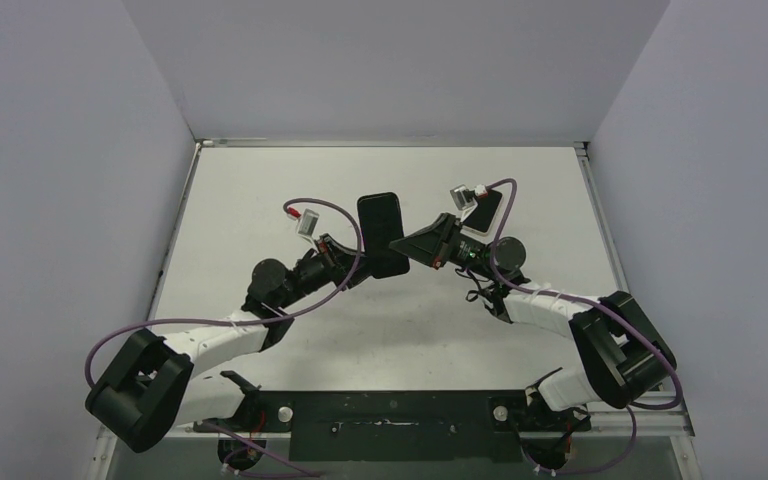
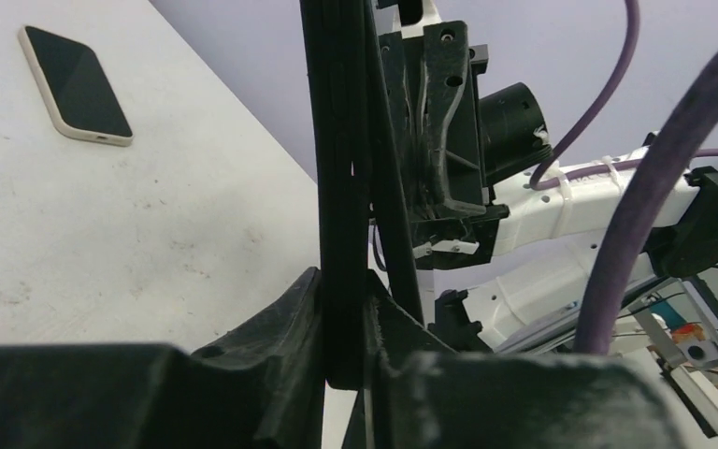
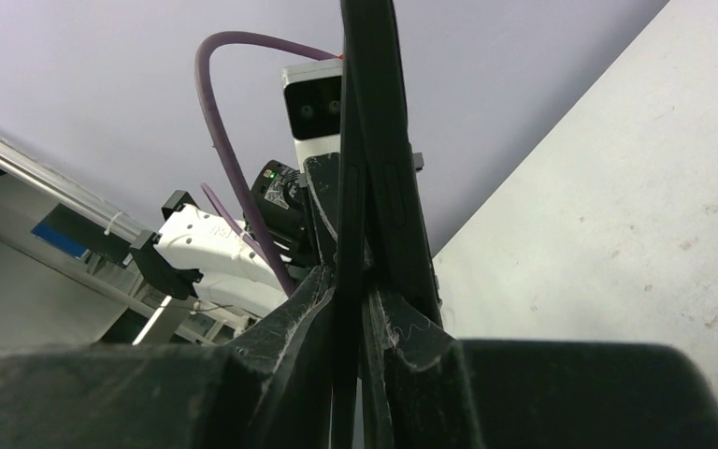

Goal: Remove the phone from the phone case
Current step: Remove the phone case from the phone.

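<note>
Black case [image 1: 380, 220] held above white table [image 1: 260, 200], left gripper [image 2: 346, 318] and right gripper [image 3: 351, 290] both clamped on its edges, white-edged phone [image 2: 75, 84] lay screen-up on table, apart from case.

You're looking into a robotics lab test cell. Plain pale walls [image 1: 60, 150] box in a scuffed white table [image 1: 260, 190] with a metal frame [image 1: 390, 142], and purple cables [image 2: 673, 159] trail off the arms [image 1: 210, 340].

No legible txt or labels.
</note>
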`<state>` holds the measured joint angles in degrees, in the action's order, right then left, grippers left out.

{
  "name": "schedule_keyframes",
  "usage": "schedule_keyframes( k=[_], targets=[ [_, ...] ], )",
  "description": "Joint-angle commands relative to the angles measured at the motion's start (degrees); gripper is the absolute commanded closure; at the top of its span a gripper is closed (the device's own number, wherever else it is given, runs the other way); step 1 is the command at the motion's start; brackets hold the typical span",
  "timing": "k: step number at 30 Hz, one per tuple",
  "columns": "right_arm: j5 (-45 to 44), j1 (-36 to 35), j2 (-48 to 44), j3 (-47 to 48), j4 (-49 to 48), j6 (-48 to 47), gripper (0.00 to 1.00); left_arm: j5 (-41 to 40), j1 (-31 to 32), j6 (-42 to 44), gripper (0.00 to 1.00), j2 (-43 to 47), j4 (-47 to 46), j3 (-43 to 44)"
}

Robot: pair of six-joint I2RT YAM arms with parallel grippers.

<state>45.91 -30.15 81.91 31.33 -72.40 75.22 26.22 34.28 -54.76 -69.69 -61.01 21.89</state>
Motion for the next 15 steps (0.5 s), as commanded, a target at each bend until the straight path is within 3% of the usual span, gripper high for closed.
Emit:
schedule_keyframes(
  k=[1,3,11,15],
  targets=[
    [2.5,-1.0,-2.6,-0.6,-4.8,-0.8,1.0,0.3,-1.6,0.0,0.93,0.2,-4.3,3.3],
    [3.2,-0.9,-2.7,-1.3,-4.7,-1.0,1.0,-0.2,-2.9,0.2,1.0,0.6,-2.3,3.4],
    [5.4,-0.8,-4.0,-3.4,-1.6,-3.2,1.0,-9.0,-4.9,9.4,1.0,3.7,13.1,6.3],
    [6.5,-0.5,-5.2,-4.0,2.4,-6.1,1.0,-10.7,-6.8,10.7,1.0,3.1,16.2,8.6]
  ],
)
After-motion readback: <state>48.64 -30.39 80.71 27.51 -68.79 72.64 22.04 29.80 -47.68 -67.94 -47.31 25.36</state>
